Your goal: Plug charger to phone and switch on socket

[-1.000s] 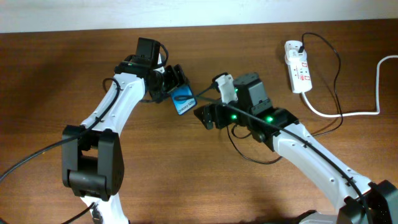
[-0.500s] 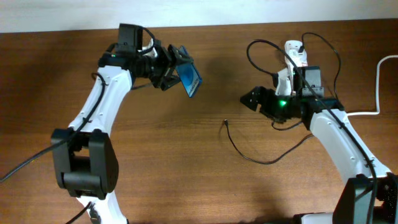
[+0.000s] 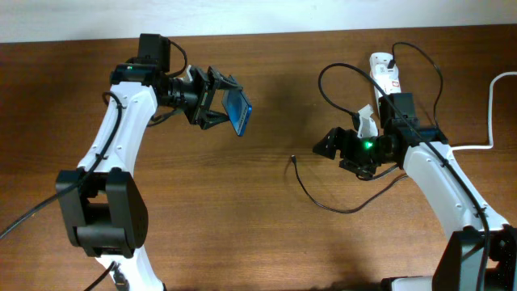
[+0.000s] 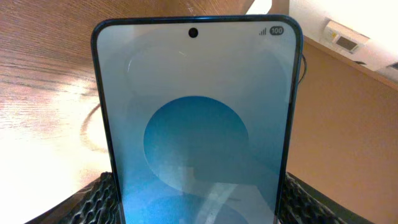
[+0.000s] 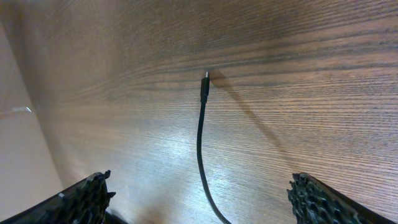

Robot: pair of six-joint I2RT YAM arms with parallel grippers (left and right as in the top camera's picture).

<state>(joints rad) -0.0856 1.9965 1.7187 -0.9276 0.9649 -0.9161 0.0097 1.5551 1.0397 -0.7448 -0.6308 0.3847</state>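
My left arm reaches up along the left side of the overhead view, elbow bent, forearm running toward the upper middle of the frame. Its left gripper [image 3: 218,103] points right and is clamped on the phone [image 3: 237,111], which it grips by the lower end. The phone sits tilted on edge, clear of the table [image 3: 202,218]. In the left wrist view the blue screen fills the frame, with a ribbed finger [image 4: 93,199] at each bottom corner.

My right arm comes in from the lower right corner, bends at the elbow and slants toward the upper left, its gripper tilted down. The right gripper [image 3: 329,144] is released, its jaws spread wide with nothing between them. In the right wrist view the pads sit at the bottom corners.

The charger [image 3: 311,196] lies loose on the table, its plug tip at centre frame, left of the right gripper and apart from it. The cable loops back to the socket [image 3: 386,81] at the upper right.
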